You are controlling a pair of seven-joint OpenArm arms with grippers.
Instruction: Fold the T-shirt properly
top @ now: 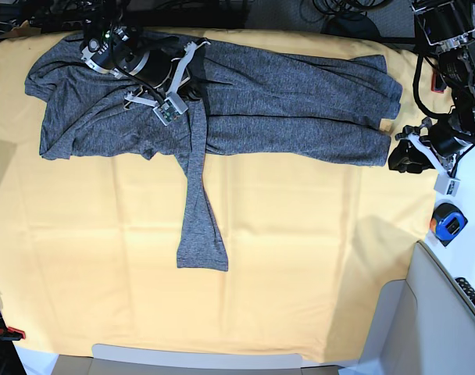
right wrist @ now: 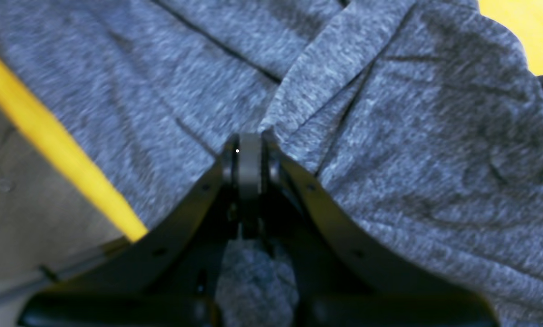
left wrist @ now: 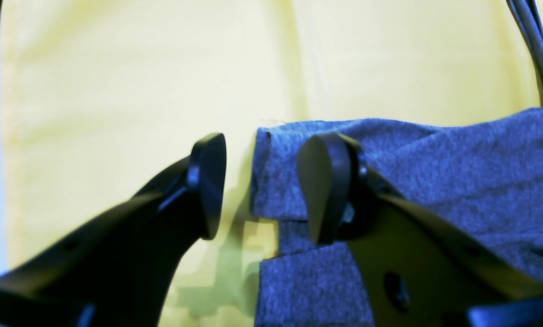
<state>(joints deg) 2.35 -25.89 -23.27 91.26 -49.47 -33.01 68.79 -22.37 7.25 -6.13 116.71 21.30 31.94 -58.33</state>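
No readable writing or brand is showing in any view. The T-shirt (top: 222,105) is lying spread across the far part of the yellow-orange cloth (top: 300,258), body running sideways, one long sleeve (top: 197,211) trailing toward the near edge.

The right gripper (right wrist: 249,156) is sitting over the shirt near its left end in the base view; its wrist view is showing the jaws pressed together with grey knit bunching up at the tips, so it is pinching a fold of the T-shirt. The left gripper (left wrist: 260,186) is hovering at the shirt's right end, jaws standing apart, one finger (left wrist: 208,181) over bare cloth and the other finger (left wrist: 321,186) over the grey hem edge, nothing between them.

Only the base view is showing the whole garment, plus a tape measure (top: 448,221) off the cloth at the right. Only the wrist views are showing jaw states; in the base view the right gripper's tips are hiding under the arm.
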